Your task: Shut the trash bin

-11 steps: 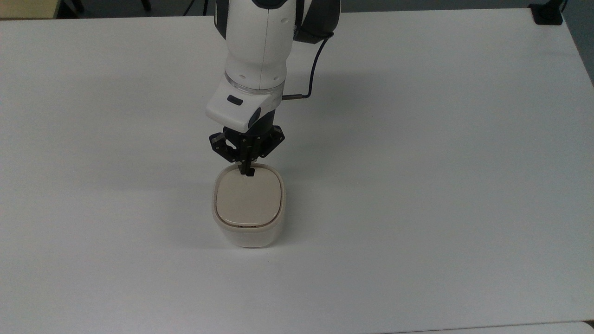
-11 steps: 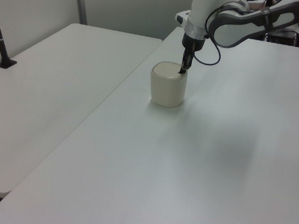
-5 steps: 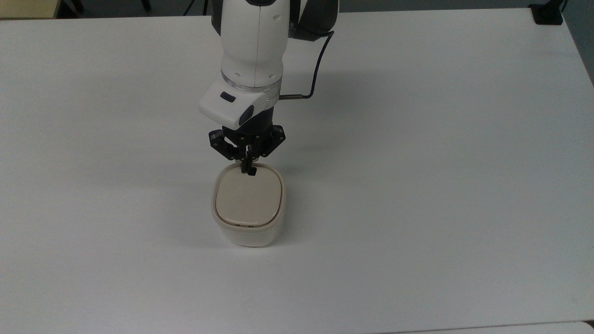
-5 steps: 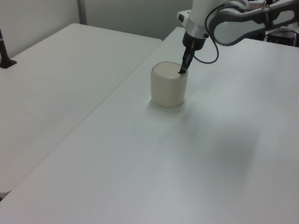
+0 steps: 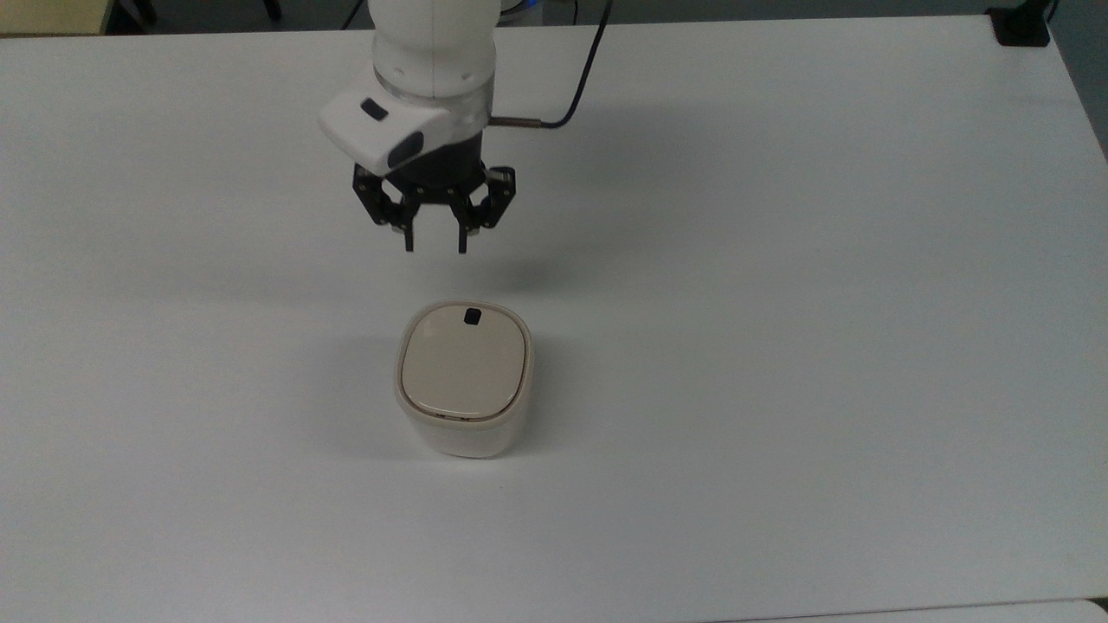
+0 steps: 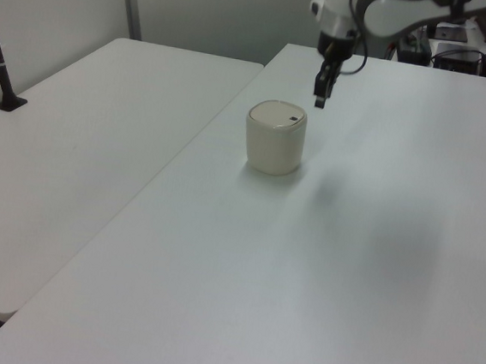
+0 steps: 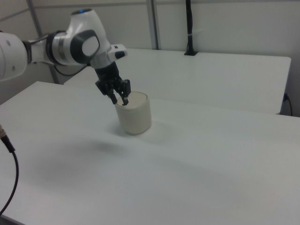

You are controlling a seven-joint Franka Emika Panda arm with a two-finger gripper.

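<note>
The trash bin (image 5: 465, 424) is a small cream-white rounded-square tub standing on the white table (image 5: 779, 346). Its beige lid (image 5: 463, 368) lies flat on the rim, with the black square mark (image 5: 472, 317) at the edge nearest the arm. My gripper (image 5: 435, 249) hangs in the air above the table, past that marked edge and apart from the bin, open with nothing between its fingers. In the left view the gripper (image 6: 320, 99) is up and to the right of the bin (image 6: 274, 142). In the right view the gripper (image 7: 120, 99) overlaps the bin's (image 7: 135, 117) upper left rim.
A black cable (image 5: 578, 78) runs from the wrist across the table's far part. A black mount (image 5: 1021, 24) sits at the top view's upper right corner. A second white table (image 6: 82, 149) adjoins on the left view's left, with a black pole (image 6: 0, 64) on it.
The gripper has lifted off the lid's marked edge, drawn back toward the top view's top and gone from shut to open. The black mark now shows; the lid stays flat.
</note>
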